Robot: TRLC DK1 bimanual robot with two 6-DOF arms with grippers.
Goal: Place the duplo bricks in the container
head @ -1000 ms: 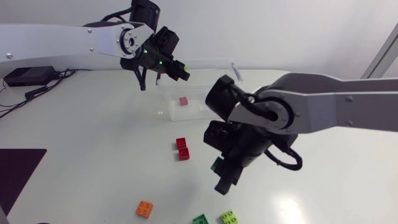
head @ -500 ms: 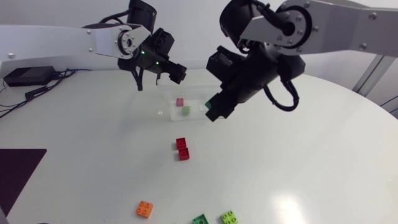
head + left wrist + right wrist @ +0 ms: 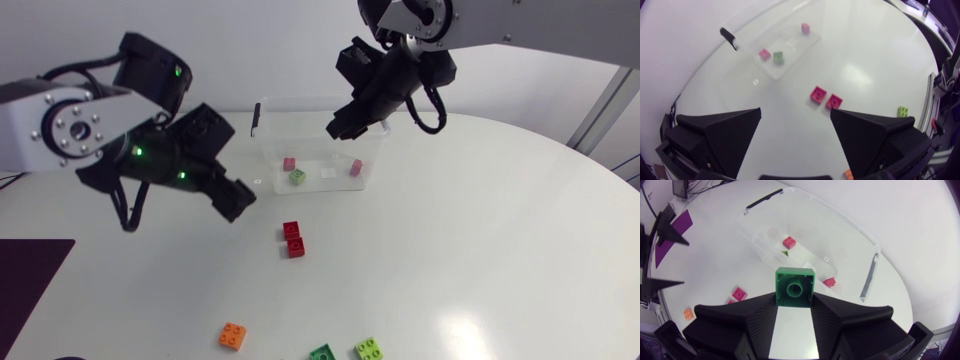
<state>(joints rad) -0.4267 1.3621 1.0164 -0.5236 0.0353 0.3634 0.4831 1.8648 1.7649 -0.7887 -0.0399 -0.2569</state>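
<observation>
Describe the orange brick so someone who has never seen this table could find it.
Start at the clear container on the far side of the table and come toward the near edge, past the red bricks. Three bricks lie there. The orange brick is furthest toward my left, apart from the green brick and lime brick.

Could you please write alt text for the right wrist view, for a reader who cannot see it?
The right gripper holds a green duplo brick between its fingers, with a clear container under and ahead of it. Two pink bricks lie inside the container, and two red bricks lie on the table, apart from it.
</observation>
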